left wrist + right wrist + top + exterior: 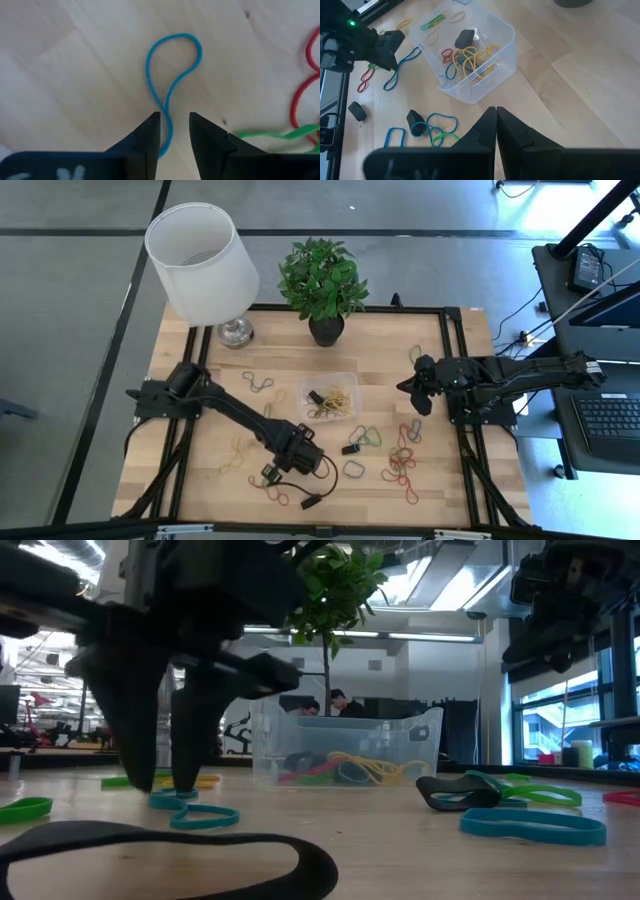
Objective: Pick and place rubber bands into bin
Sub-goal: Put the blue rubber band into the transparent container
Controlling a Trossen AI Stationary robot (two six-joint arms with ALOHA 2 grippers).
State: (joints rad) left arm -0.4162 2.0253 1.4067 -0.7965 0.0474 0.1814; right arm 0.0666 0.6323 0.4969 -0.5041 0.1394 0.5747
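On the wooden table, the left gripper stands spread astride a blue rubber band; no writing is legible.

Left claw points down at the table, fingers slightly apart; right claw hangs shut, raised.

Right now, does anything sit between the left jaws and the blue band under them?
Nothing visible. The left gripper stands open, its jaws either side of the blue rubber band lying flat on the table.
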